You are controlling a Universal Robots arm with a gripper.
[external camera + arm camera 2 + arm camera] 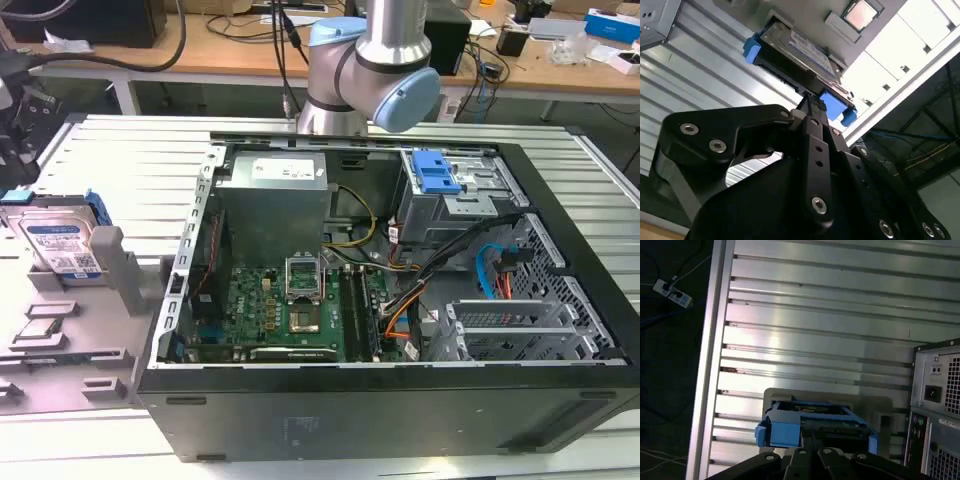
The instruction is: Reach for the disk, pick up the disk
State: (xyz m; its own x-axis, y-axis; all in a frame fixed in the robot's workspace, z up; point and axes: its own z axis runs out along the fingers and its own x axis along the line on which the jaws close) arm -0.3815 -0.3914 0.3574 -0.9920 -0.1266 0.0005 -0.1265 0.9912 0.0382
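in the exterior view, the flat silver metal disk (62, 245), framed by a blue plastic caddy, leans tilted in a grey plastic holder (122, 268). it is well apart from the open black computer case (400, 405), off the case's side toward the exterior view's left. holder and case both rest on the ribbed aluminium desk (120, 150). the grey robot arm (375, 75) rises behind the case.

in the second wrist view, the black gripper (811, 102) points at the disk (797, 47), its tip near one blue end of the caddy. whether they touch cannot be told. the jaws are drawn together with no gap and hold nothing.

in the first wrist view, the gripper (813, 440) sits close to the disk (790, 427). the case's (937, 405) perforated rear panel stands apart from the disk.
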